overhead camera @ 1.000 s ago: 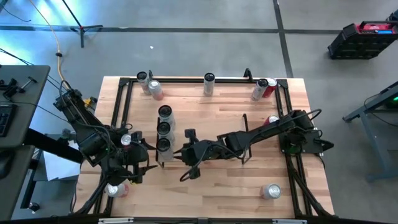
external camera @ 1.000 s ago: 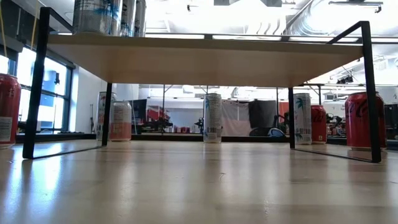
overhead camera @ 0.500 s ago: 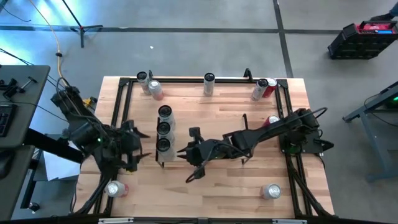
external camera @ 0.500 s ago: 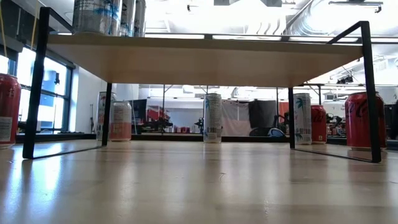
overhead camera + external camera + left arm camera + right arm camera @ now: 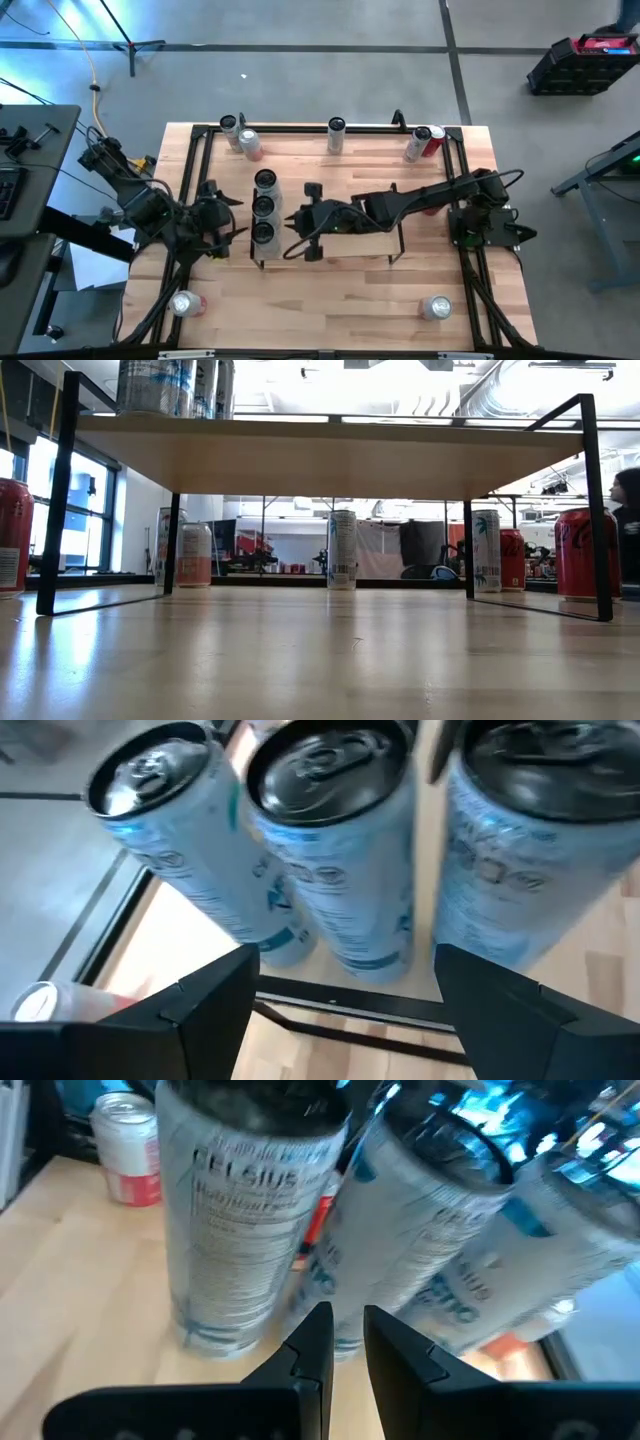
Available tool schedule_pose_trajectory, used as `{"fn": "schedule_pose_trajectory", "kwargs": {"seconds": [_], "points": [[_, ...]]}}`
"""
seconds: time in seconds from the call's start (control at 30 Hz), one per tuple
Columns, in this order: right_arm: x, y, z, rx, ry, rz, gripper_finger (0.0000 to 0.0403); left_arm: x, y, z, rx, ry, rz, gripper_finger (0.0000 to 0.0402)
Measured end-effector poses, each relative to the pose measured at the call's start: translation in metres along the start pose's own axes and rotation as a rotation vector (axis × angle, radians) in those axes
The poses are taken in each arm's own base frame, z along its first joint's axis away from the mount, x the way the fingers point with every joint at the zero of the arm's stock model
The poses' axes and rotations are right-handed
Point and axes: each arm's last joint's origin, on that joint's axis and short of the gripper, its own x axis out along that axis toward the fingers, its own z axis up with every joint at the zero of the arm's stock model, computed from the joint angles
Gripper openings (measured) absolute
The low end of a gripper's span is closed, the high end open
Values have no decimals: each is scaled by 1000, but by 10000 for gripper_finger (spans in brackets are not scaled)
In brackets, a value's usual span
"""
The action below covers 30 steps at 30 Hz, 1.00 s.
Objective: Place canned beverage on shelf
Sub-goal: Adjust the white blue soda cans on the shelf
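My spread-wide, empty left gripper [image 5: 222, 228] sits just beside the three cans [image 5: 264, 206] on the shelf [image 5: 350, 240]; a careless swing topples them.

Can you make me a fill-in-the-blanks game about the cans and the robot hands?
1. ____ tall cans stand in a row on the shelf.
2. The left hand has its fingers ____.
3. The right hand is holding ____.
4. In the low view, a slim can stands on the table, seen ____ the shelf board.

Missing words: three; open; nothing; under
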Motion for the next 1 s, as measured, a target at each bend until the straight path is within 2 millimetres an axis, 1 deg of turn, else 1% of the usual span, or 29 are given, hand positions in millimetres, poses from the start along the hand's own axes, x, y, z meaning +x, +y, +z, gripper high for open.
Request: {"fn": "schedule_pose_trajectory", "kwargs": {"seconds": [0.17, 0.37, 0.5, 0.73, 1.0], "points": [[3, -7, 0, 26, -19, 18, 43, 1, 6, -1, -15, -20, 32, 291], [4, -12, 3, 40, -53, 4, 43, 3, 5, -2, -15, -39, 62, 291], [4, -13, 3, 41, -55, 4, 43, 3, 5, -1, -34, -68, 92, 291], [4, -13, 7, 47, -88, -2, 43, 4, 0, 4, -31, -94, 67, 291], [4, -13, 8, 46, -101, -5, 44, 6, 3, 6, -41, -95, 88, 291]]}}
